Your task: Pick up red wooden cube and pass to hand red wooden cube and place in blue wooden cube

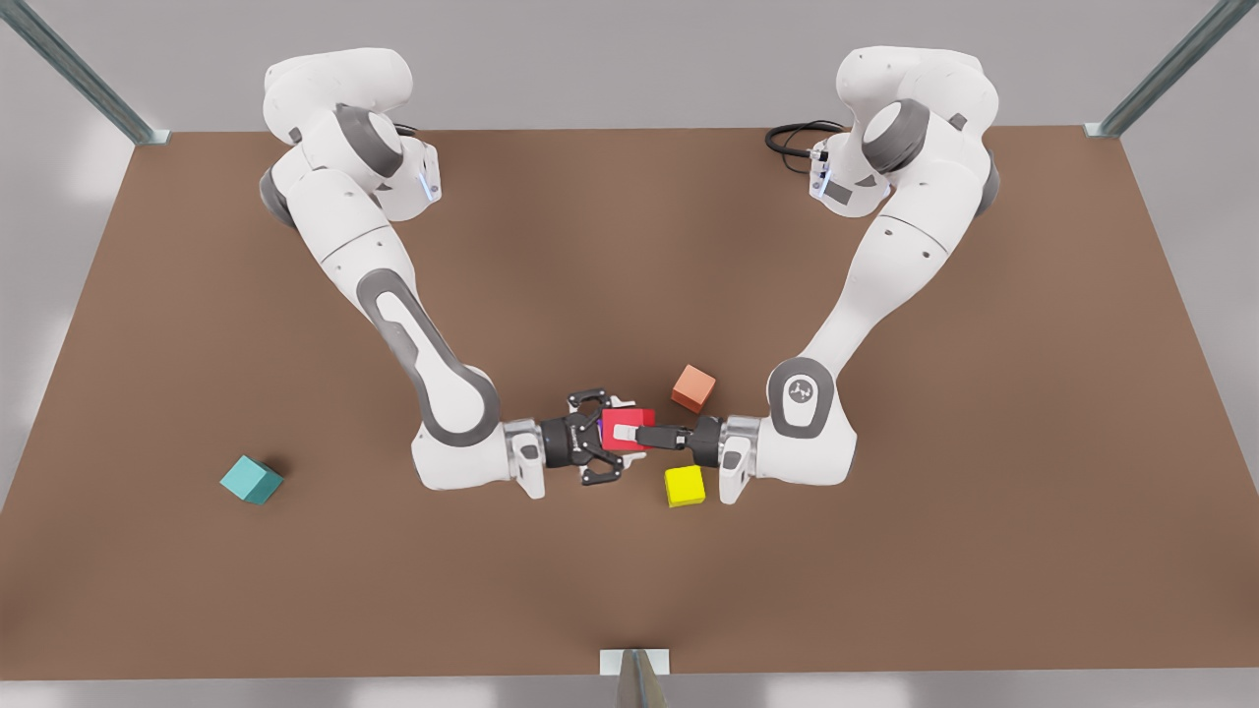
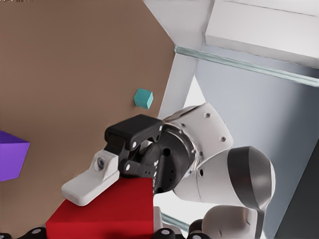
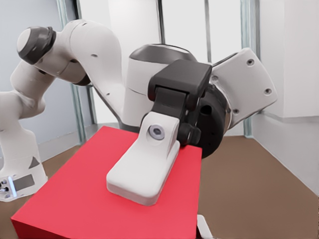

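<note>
Red wooden cube (image 1: 618,421) is hanging above the table (image 1: 885,551), faces level, no long axis. Left gripper (image 1: 629,433) is clamping it; right gripper (image 1: 608,440) is straddling its far end, jaws wide.

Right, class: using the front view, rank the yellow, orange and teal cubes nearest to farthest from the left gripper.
1. yellow cube and orange cube, either side of the left gripper: too close to call.
2. teal cube, far toward the front view's left.
</note>
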